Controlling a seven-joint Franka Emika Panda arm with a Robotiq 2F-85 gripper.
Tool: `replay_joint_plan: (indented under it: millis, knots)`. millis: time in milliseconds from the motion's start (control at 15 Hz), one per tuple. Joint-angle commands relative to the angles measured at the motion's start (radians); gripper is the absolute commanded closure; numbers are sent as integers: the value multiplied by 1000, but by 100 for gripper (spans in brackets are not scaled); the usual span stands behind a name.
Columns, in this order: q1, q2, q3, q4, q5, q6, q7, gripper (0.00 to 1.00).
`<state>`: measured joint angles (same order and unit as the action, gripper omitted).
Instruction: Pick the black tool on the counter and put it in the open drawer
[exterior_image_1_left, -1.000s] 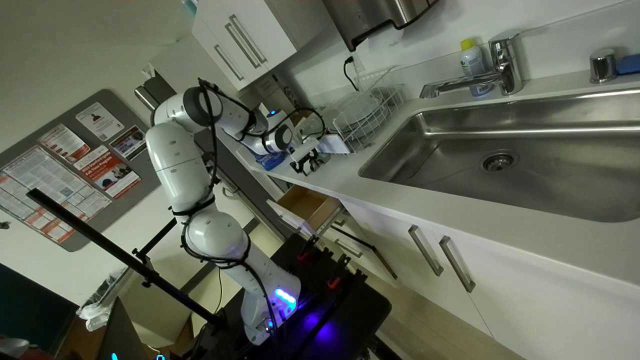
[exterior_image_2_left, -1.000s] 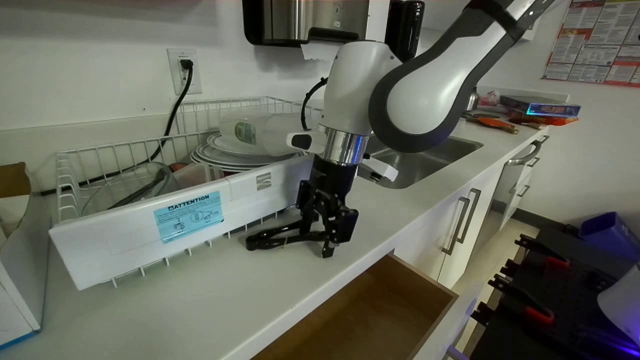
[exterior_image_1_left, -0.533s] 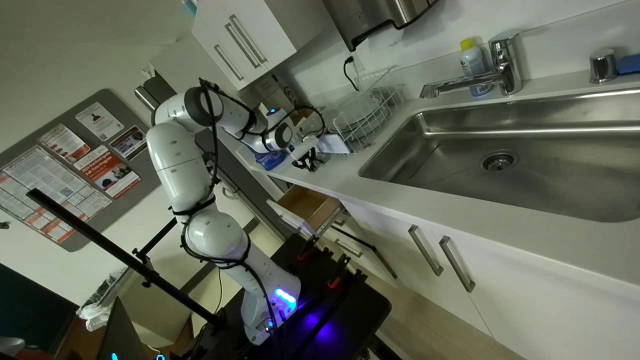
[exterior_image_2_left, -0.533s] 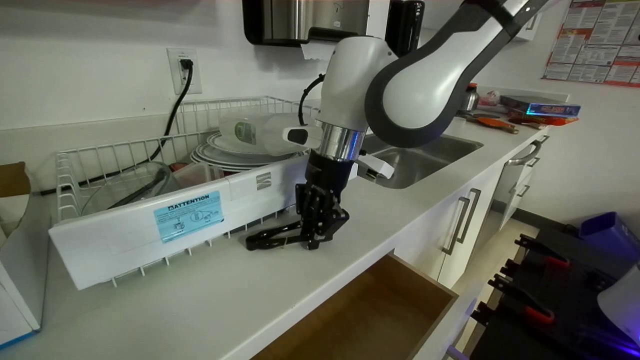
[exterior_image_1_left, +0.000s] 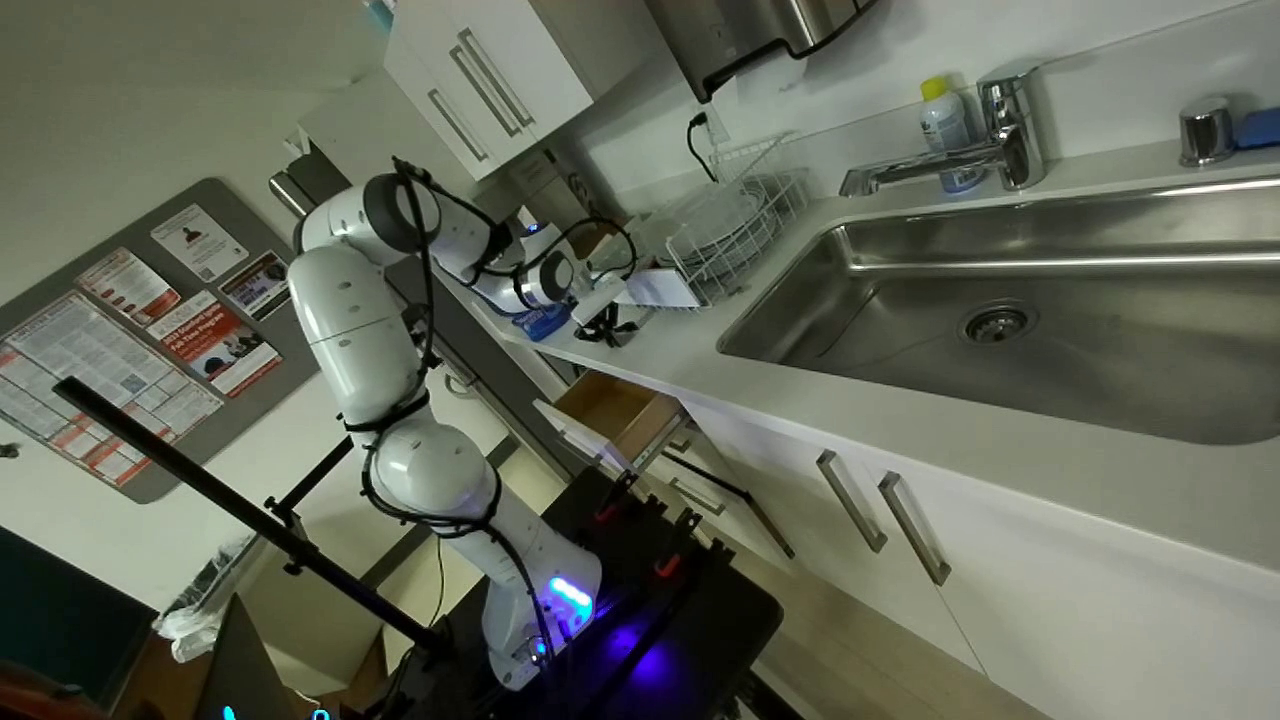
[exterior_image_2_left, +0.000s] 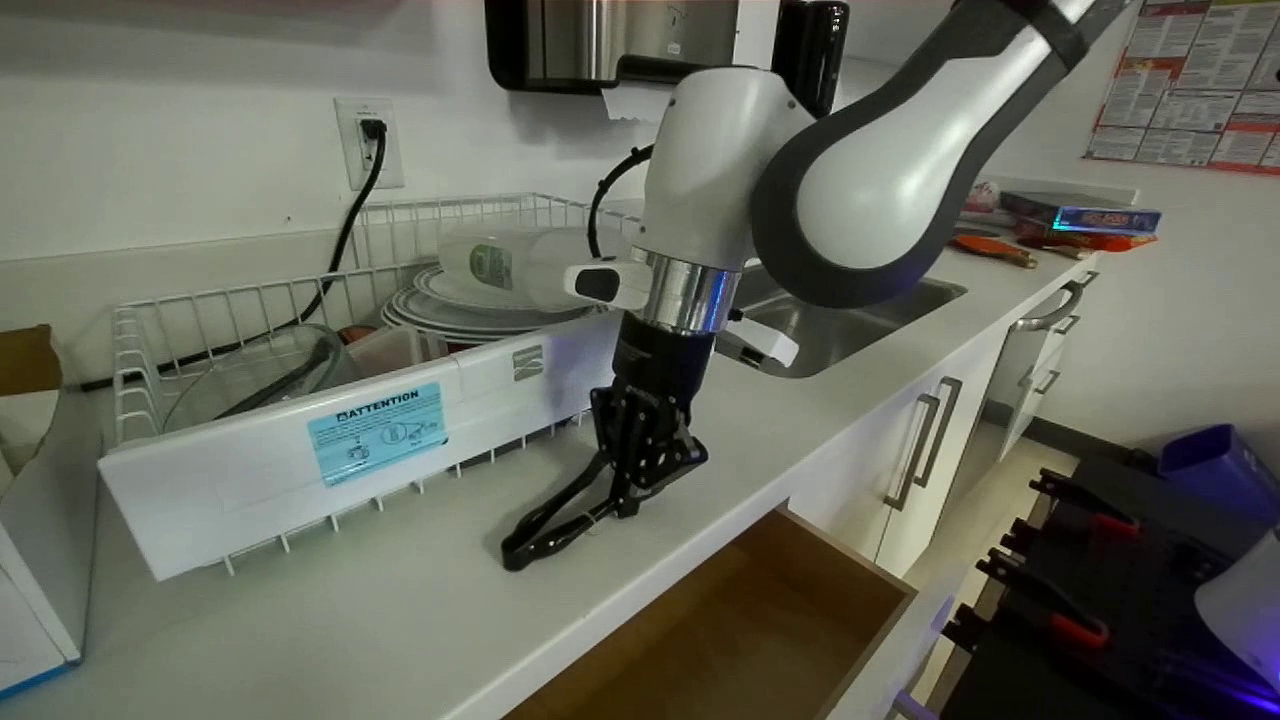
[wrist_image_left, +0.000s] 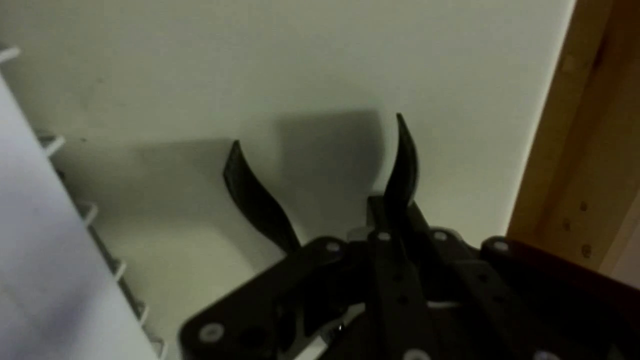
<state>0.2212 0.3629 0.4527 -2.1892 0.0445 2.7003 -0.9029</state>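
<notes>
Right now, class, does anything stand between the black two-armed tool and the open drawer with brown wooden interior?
No object shows between the black tool and the open drawer; only the front edge of the smooth white countertop intervenes.

Your tool (exterior_image_2_left: 551, 538) shows a glossy finish. Your counter (exterior_image_2_left: 370, 610) is smooth, with faint sheen. The drawer (exterior_image_2_left: 730, 610) is wood inside. You have a satin metal sink (exterior_image_1_left: 920, 335) and polished metal faucet (exterior_image_1_left: 1014, 135).

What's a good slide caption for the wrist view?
Black tongs held with the white counter beneath, dish rack at left, open drawer at right.
</notes>
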Motion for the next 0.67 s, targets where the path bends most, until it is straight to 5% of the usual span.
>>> replay_joint_plan:
  millis: [0,600]
  knots:
    - [17,-148,48,-149,1,20,35,97]
    - [83,-296,137,-445,173,213,165,97]
